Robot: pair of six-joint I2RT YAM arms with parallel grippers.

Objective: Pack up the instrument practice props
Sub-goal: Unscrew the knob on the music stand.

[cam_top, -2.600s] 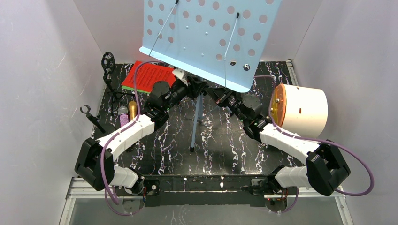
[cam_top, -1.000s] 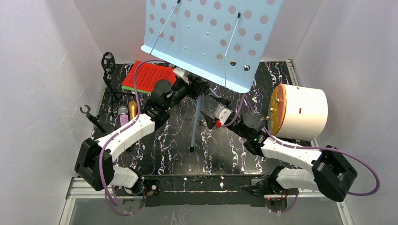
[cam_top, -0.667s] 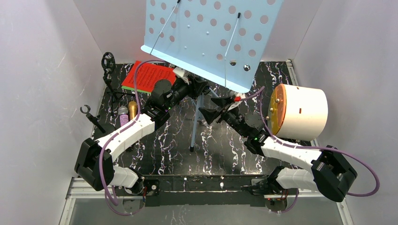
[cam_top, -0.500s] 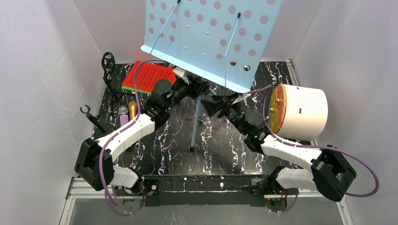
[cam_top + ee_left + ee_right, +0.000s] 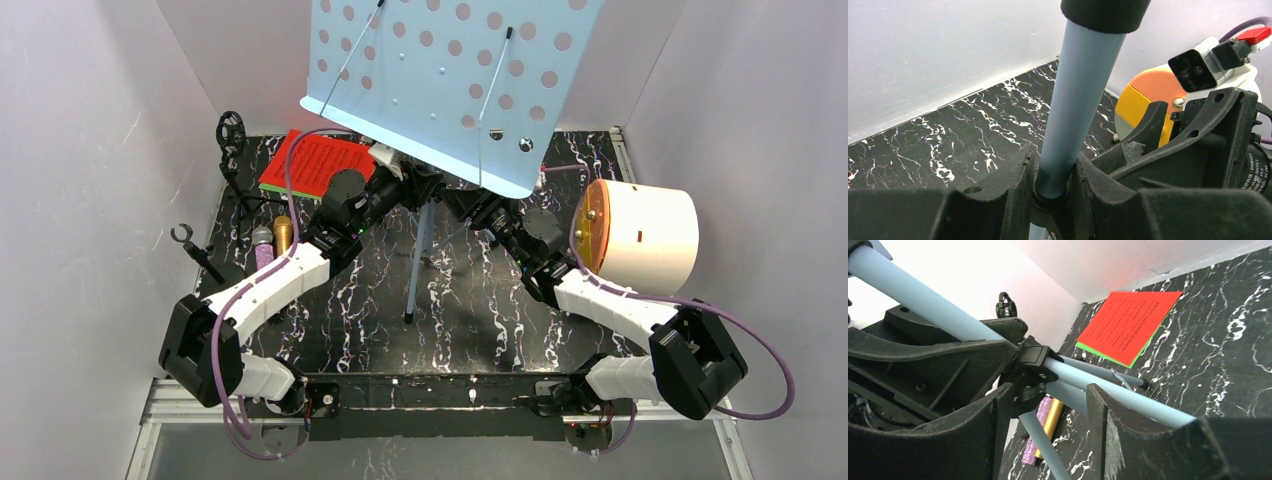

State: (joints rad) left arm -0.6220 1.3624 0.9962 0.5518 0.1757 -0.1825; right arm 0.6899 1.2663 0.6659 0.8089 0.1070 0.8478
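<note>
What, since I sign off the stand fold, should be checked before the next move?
1. Left hand clamped on the stand pole, just above the hub: ok.
2. Right hand straddling the black tripod hub: ok; jaws open, not yet gripping.
3. Tripod legs all seated on the table: cannot tell; only two show down to their feet.
4. Score sheets clear of the legs: ok, flat at the back left.
5. Gold microphone and purple microphone clear of the stand: ok, lying at the left.

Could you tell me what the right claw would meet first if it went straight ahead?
Likely the black leg hub of the music rack, just ahead between the fingers of the right claw.
</note>
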